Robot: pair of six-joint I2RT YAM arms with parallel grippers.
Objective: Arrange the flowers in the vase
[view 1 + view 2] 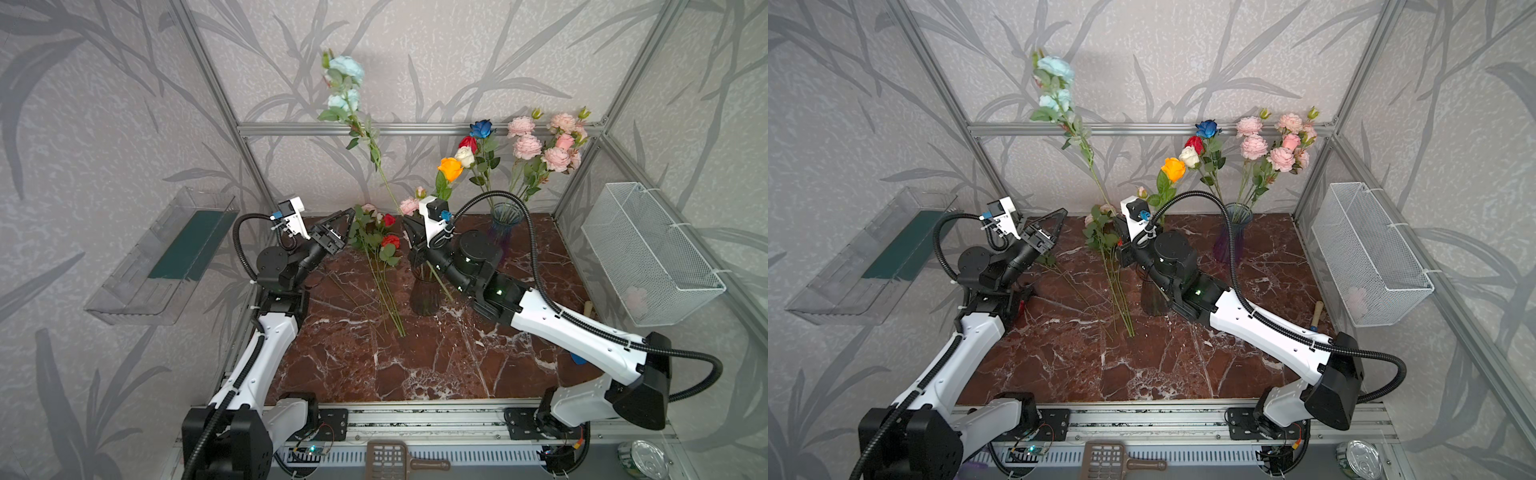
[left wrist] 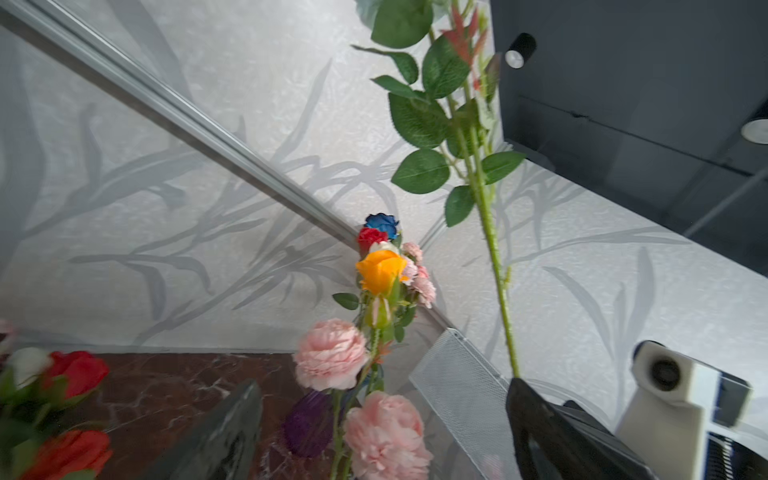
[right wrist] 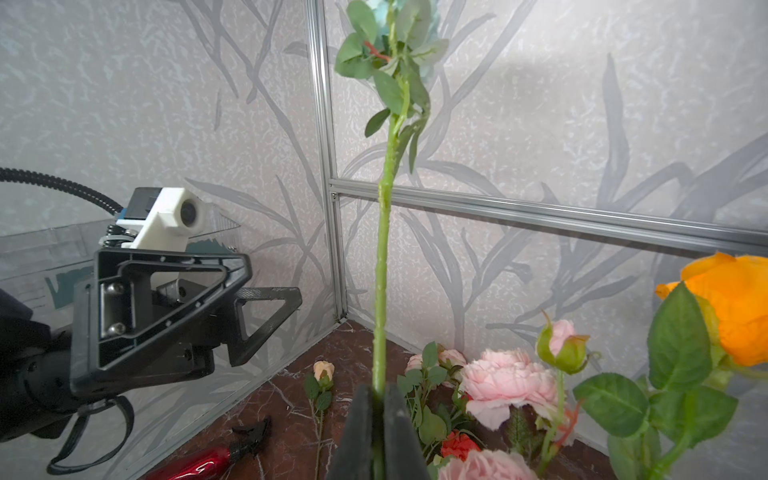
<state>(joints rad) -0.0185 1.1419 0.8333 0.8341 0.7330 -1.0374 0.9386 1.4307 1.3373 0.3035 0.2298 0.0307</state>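
Observation:
My right gripper [image 1: 410,227] [image 3: 377,401] is shut on the green stem of a tall pale blue flower [image 1: 347,70], which it holds upright. The stem's lower end slants past a dark glass vase [image 1: 424,295]; whether it is inside I cannot tell. My left gripper [image 1: 336,232] [image 2: 384,384] stands open just left of it, holding nothing. A blue-purple vase [image 1: 505,222] at the back holds pink, white, red and dark blue flowers [image 1: 536,145]. Loose flowers with red blooms [image 1: 388,243] lie on the table between the grippers.
The marble table [image 1: 415,365] is walled on three sides. A white mesh basket [image 1: 648,253] hangs on the right wall and a clear shelf [image 1: 166,257] on the left. A red spray bottle [image 3: 208,461] lies near the left arm.

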